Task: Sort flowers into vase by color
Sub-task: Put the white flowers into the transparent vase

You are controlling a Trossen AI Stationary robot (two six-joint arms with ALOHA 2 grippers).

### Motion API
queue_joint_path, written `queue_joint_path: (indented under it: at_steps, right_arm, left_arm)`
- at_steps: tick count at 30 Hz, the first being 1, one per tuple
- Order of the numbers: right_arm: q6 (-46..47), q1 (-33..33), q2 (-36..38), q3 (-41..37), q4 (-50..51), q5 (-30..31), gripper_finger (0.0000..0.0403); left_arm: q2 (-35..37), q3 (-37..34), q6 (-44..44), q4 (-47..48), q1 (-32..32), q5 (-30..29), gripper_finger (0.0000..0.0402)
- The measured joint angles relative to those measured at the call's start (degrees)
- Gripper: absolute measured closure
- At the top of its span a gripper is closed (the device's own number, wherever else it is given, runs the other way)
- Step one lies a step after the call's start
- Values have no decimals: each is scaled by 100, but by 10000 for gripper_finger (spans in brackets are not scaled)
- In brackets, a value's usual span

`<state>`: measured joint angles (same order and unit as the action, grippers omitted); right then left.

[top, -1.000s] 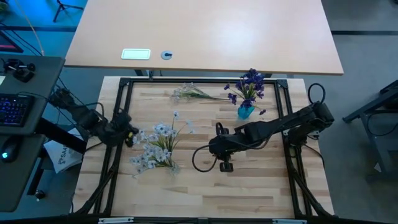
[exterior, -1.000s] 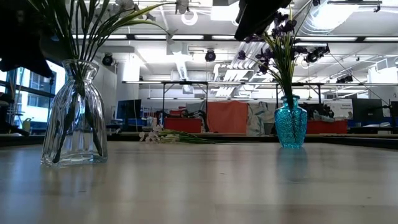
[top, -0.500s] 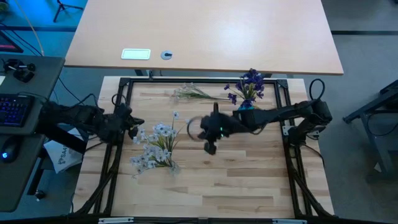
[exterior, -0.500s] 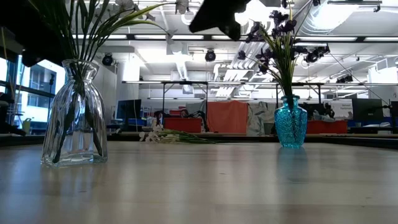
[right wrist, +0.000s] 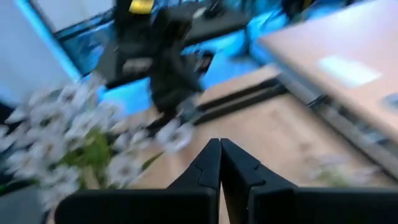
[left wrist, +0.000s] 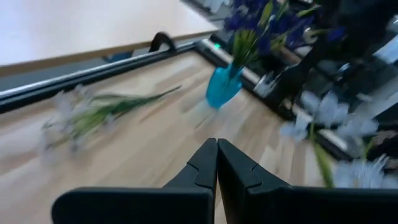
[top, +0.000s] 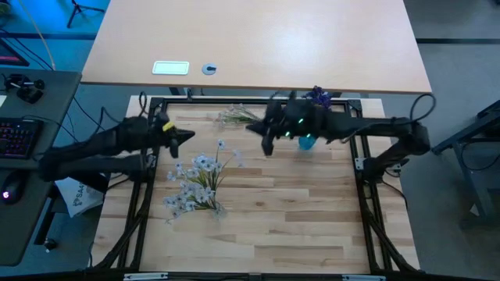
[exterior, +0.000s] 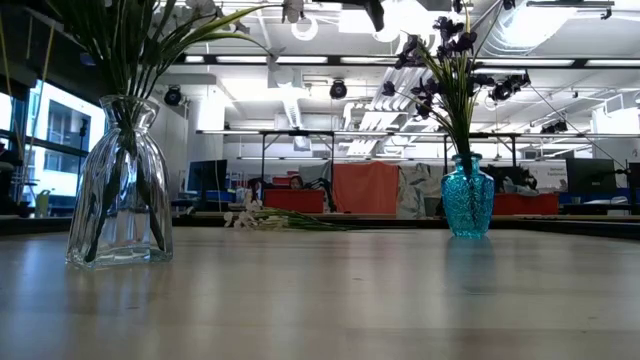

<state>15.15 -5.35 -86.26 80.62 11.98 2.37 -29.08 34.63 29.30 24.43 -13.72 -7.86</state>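
Dark right gripper (top: 264, 148) has swung toward the loose white flowers (top: 237, 115).

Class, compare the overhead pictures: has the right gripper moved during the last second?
Yes. The right gripper, shut and empty, has swung from mid-table toward the far edge, and now sits just left of the blue vase.

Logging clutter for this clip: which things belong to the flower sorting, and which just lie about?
Job: clear vase of white flowers; blue vase of purple flowers; loose white sprig.
Lying about: white card, round disc, keyboard.
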Motion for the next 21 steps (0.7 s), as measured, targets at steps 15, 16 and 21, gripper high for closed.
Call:
queue_joint_path:
  at_steps: [15, 16, 21]
  right_arm:
    - [-807, -3236, 1019, 0, 971, -481, 403]
    - [-688, -3589, 964, 0, 961, -759, 403]
    - [-396, -5021, 485, 0, 779, -1698, 403]
  left_arm:
    - [-2372, 339, -234, -3587, -1699, 1271, 401]
    - [-2450, 358, -238, -3802, -1738, 1193, 401]
    - [-2720, 400, 85, -4168, -1905, 740, 401]
